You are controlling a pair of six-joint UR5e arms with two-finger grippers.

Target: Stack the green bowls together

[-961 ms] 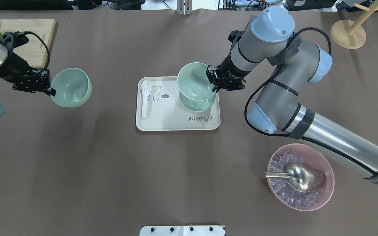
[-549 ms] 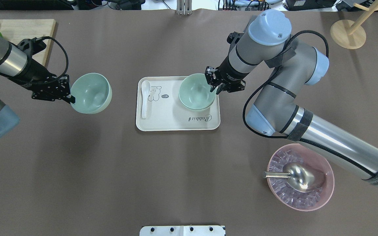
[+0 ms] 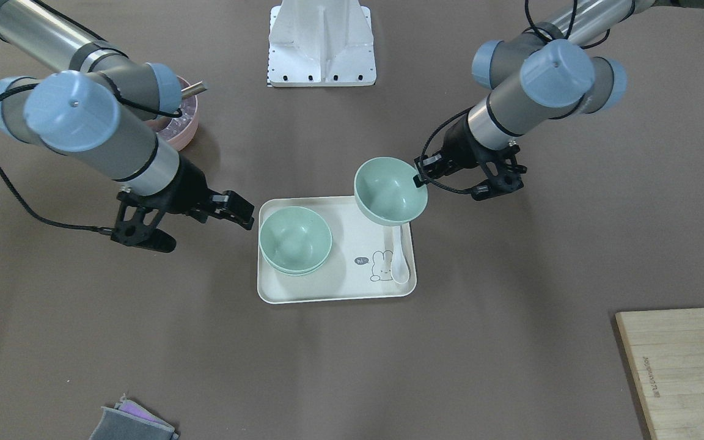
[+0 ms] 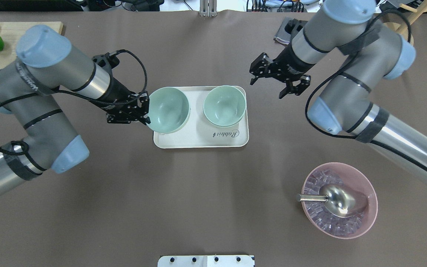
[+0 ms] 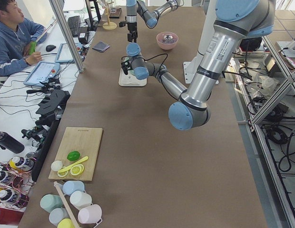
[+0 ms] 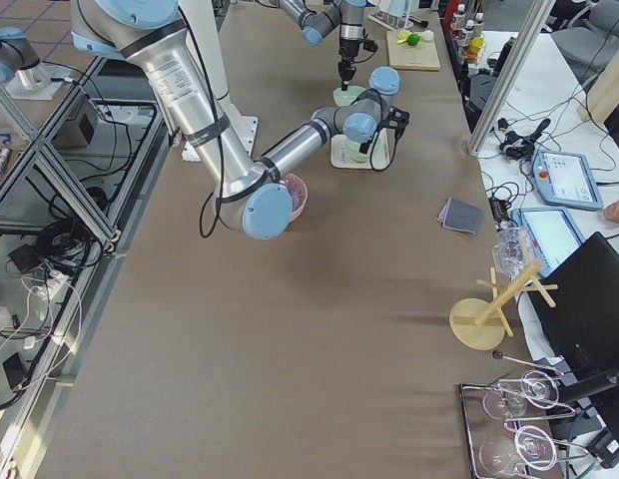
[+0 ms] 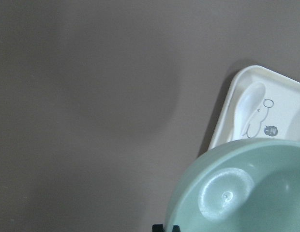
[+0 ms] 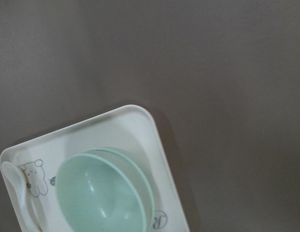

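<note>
Brown table [image 4: 198,207], cream tray [image 4: 198,141] at centre. Two green bowls [image 4: 224,105], nested, at tray's right end. Third bowl [image 4: 168,109], rim pinched in my left pincer [image 4: 146,112], above tray's left edge. My right pincer [image 4: 267,89] spread wide, beyond tray's right edge.

"Rabbit" and "hi~" on tray [image 4: 184,141]
</note>
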